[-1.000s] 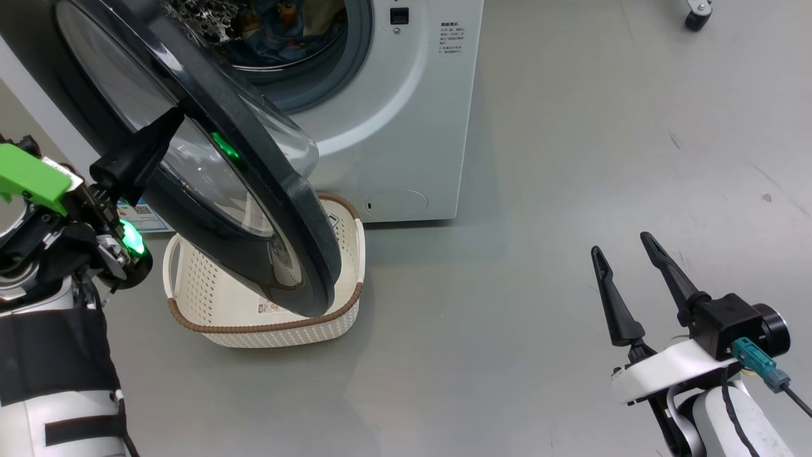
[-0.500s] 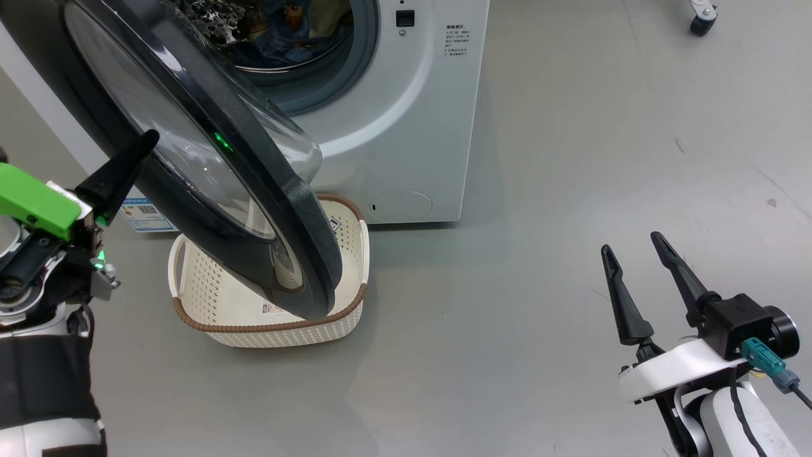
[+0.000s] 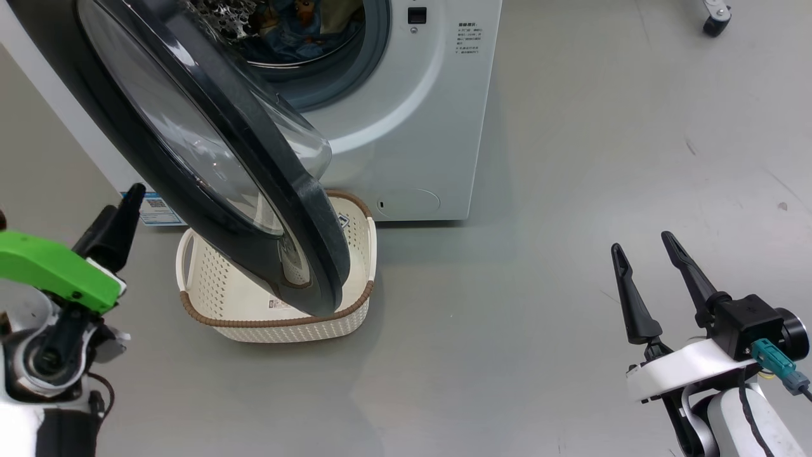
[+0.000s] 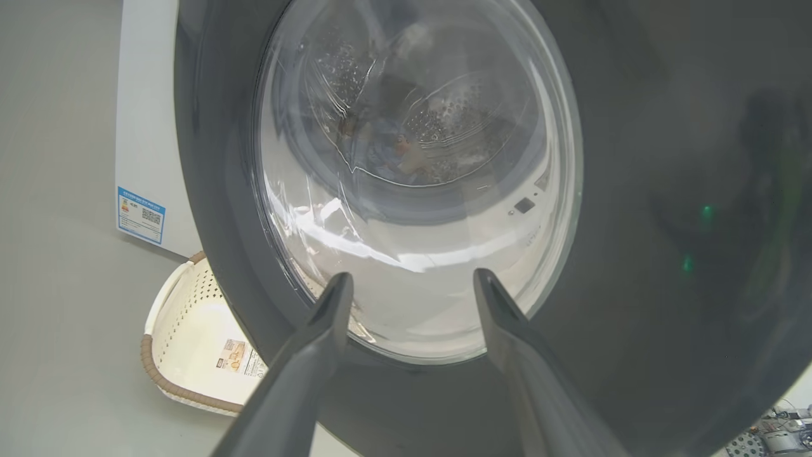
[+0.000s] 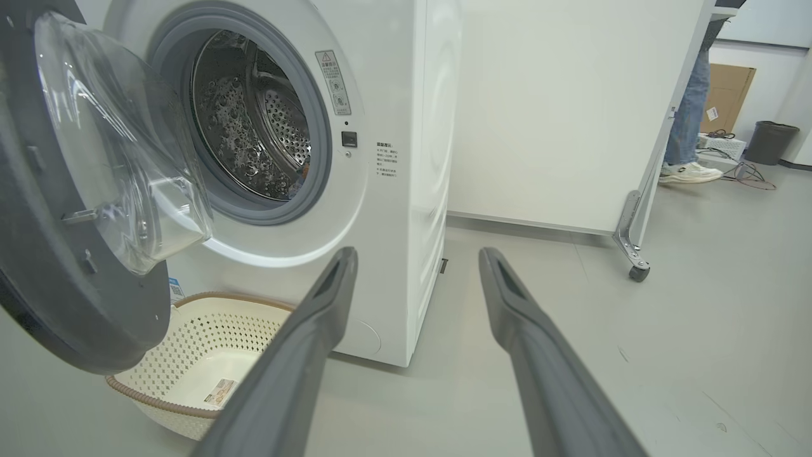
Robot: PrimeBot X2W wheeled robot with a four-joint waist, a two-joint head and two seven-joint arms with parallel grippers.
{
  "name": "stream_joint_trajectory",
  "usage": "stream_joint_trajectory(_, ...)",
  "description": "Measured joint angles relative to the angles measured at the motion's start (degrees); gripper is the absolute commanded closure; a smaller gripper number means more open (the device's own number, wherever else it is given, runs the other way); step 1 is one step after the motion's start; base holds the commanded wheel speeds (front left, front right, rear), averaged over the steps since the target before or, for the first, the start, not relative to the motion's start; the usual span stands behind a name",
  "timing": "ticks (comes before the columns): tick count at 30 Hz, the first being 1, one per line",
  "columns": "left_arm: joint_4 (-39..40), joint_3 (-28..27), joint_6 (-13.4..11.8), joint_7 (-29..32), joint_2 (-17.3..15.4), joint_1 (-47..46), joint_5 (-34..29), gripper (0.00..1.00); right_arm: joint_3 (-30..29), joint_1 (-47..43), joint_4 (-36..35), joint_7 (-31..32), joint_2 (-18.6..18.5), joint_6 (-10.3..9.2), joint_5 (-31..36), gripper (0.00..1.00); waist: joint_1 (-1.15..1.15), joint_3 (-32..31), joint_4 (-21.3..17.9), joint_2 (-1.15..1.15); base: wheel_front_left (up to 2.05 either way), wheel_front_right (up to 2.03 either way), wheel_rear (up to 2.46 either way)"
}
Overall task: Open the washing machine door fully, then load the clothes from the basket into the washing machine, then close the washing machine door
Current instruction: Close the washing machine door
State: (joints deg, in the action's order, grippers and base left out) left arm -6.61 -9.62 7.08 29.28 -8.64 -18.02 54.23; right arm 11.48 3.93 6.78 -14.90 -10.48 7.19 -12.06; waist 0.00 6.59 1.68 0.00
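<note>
The washing machine (image 3: 406, 127) stands at the top of the head view. Its door (image 3: 209, 158), black-rimmed with a clear bowl, hangs half open above the basket (image 3: 279, 320). Only a label sticker shows in the basket. Blue clothes (image 3: 292, 28) with orange print lie in the drum. In the left wrist view my left gripper (image 4: 412, 282) is open, empty, and pointed at the door's outer face (image 4: 634, 190), apart from it. One of its fingers (image 3: 114, 222) shows at the lower left of the head view. My right gripper (image 3: 647, 254) is open and empty over the floor at the lower right.
A blue energy sticker (image 4: 141, 214) sits low on the washer's front. In the right wrist view a white partition on a caster (image 5: 637, 271) stands right of the washer, with a person's leg (image 5: 691, 114), a cardboard box (image 5: 729, 95) and a dark bin (image 5: 767, 143) behind it.
My left gripper has drawn back from the door's outer face toward the lower left and has opened. The head camera has shifted slightly. The door and the right gripper hold their places.
</note>
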Motion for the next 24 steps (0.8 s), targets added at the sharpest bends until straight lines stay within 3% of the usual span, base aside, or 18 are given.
stream_joint_trajectory(12, 2.53, 9.77, 0.02, -17.44, 0.58, 11.5, -14.7, 0.0, -0.65, -1.01, -0.33, 0.0, -0.05, 0.0, 0.04, 0.0, 0.0, -0.1, 0.21, 0.0, 0.0, 0.0, 0.0)
stream_joint_trajectory(24, -1.68, 10.99, 0.02, -33.0, 0.77, 17.79, -21.71, 0.0, -2.67, -2.65, -0.19, 0.0, -0.35, 0.0, 0.13, 0.0, 0.0, -1.22, 0.33, 0.0, 0.0, 0.0, 0.0)
